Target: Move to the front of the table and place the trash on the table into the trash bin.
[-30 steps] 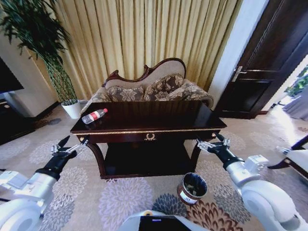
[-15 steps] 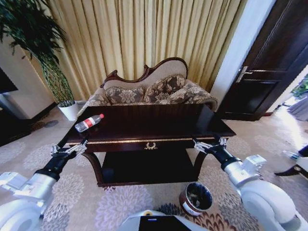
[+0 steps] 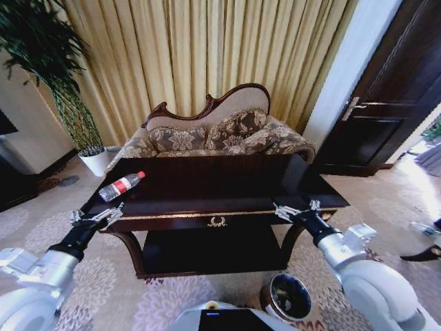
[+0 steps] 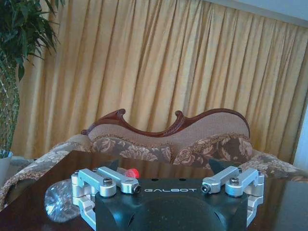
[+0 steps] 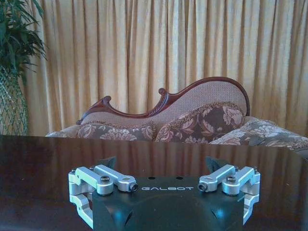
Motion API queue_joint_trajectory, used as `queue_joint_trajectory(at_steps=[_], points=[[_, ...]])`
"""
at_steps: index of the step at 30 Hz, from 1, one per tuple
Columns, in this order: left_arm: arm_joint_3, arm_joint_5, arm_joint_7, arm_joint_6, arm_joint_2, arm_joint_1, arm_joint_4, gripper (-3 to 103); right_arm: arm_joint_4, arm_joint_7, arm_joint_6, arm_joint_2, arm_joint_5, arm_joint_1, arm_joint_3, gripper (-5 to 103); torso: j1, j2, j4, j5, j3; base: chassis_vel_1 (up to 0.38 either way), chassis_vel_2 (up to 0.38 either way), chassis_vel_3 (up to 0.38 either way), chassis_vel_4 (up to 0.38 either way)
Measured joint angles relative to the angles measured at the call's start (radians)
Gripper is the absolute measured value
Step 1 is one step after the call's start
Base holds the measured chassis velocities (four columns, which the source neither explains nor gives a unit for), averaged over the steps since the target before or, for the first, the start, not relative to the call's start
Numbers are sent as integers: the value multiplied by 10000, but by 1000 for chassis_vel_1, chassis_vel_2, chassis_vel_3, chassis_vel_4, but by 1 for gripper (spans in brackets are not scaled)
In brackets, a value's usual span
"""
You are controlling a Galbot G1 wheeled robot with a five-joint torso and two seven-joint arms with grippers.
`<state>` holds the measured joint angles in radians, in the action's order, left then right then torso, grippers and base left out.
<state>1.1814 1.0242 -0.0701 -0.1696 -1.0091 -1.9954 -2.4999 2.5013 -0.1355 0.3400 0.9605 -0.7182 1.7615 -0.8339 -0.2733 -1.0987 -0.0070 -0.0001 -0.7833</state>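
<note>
Red-labelled bottle (image 3: pixel 121 186) lies on the table (image 3: pixel 227 181); both spread-fingered grippers, left (image 3: pixel 96 216) and right (image 3: pixel 295 209), read "GALBOT"

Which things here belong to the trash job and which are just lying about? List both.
Job:
table
bottle, lying on the table's left end
trash bin, on the carpet by the table's right leg
left gripper and right gripper, both open at the table's front edge

Just there:
sofa
curtain
potted plant
door
</note>
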Motion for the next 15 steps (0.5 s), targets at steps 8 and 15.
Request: queue_joint_trajectory(at_steps=[8,15], points=[[21,6,-325,-501,353,173,1,100,-7,-193,-7,96,-261,70,-2,100,-2,2,6,-2,-2,-80,87,84,-75],[931,1760,-878,-1356,2453,1348,430,100,-11,-256,61,270,-139,173,-34,100,5,-5,-3,1,2,0,0,0,0]])
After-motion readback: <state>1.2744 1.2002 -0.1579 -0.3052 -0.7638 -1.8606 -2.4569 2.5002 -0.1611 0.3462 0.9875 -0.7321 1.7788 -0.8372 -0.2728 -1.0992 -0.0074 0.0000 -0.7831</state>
